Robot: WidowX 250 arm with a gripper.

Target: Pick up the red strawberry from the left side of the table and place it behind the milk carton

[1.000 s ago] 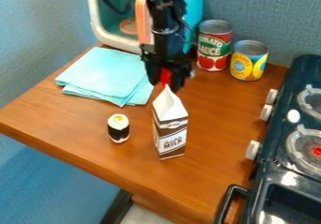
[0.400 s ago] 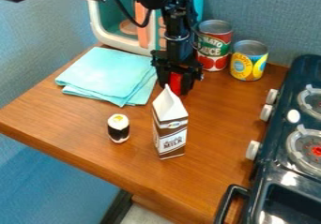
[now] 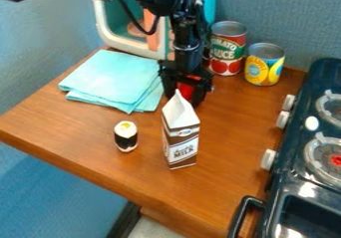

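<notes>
Pincer (image 3: 184,98) gripping red object (image 3: 186,89); closed milk carton (image 3: 180,137) upright in front; 2 upright cans (image 3: 228,50) behind

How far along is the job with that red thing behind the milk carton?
The grasp looks done: the gripper appears to have the red thing between its fingers. In hand: it is low behind the milk carton, which partly hides it; whether it touches the table is unclear. Probably left: letting go.
</notes>
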